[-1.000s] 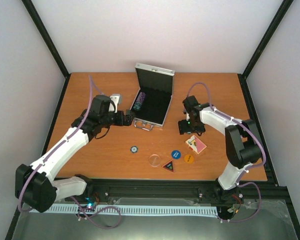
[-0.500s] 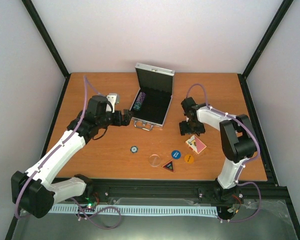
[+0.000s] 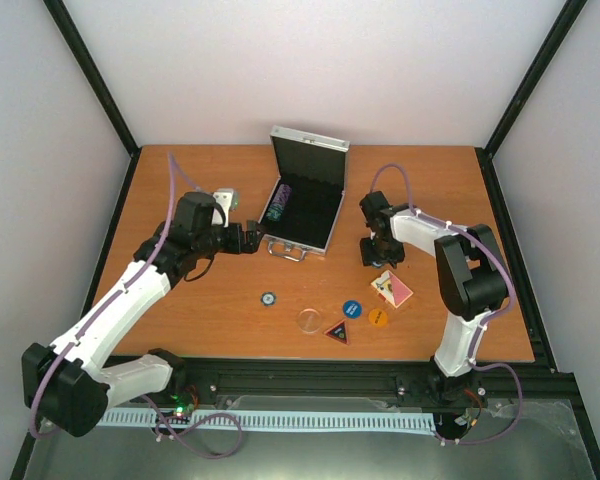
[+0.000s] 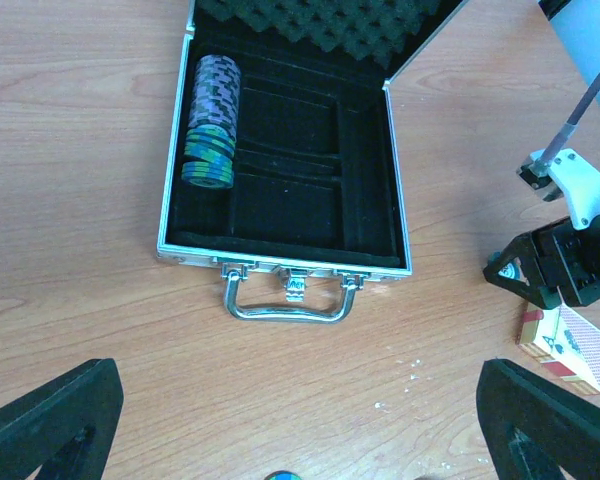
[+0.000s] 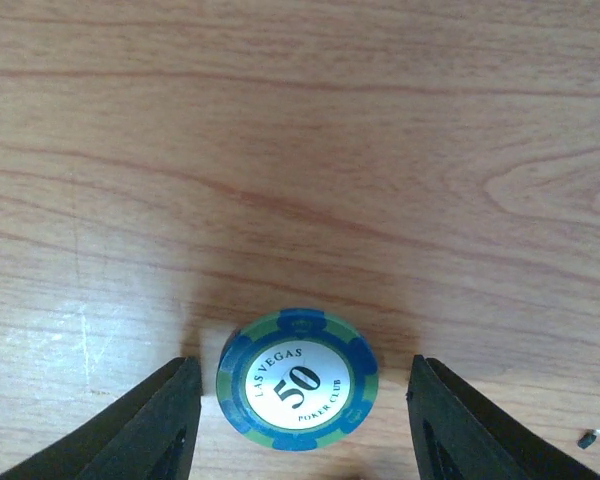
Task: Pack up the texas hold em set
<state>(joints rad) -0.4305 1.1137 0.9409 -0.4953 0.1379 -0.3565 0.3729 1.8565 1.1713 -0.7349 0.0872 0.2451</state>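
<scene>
The silver case [image 3: 305, 212] lies open with its lid [image 3: 310, 146] raised, and a row of poker chips [image 4: 212, 120] partly fills its left slot. My left gripper [image 4: 300, 420] is wide open just left of the case handle [image 4: 288, 305], holding nothing. My right gripper [image 5: 302, 400] points down at the table right of the case. A blue-and-green "50" chip [image 5: 297, 378] sits between its fingers [image 5: 160, 420] with a gap on each side. In the top view my right gripper [image 3: 375, 250] hides this chip. The red-backed card deck [image 3: 392, 288] lies just in front of it.
Towards the near edge lie a loose chip [image 3: 268, 298], a clear round button [image 3: 309, 320], a dark triangular button [image 3: 338, 331], a blue round button [image 3: 352, 309] and an orange one [image 3: 378, 317]. Black frame posts stand at the table's back corners.
My right gripper's jaws have narrowed around the chip, and the arm has shifted slightly back and left. My left arm moved a little away from the case handle, its jaws still wide.
</scene>
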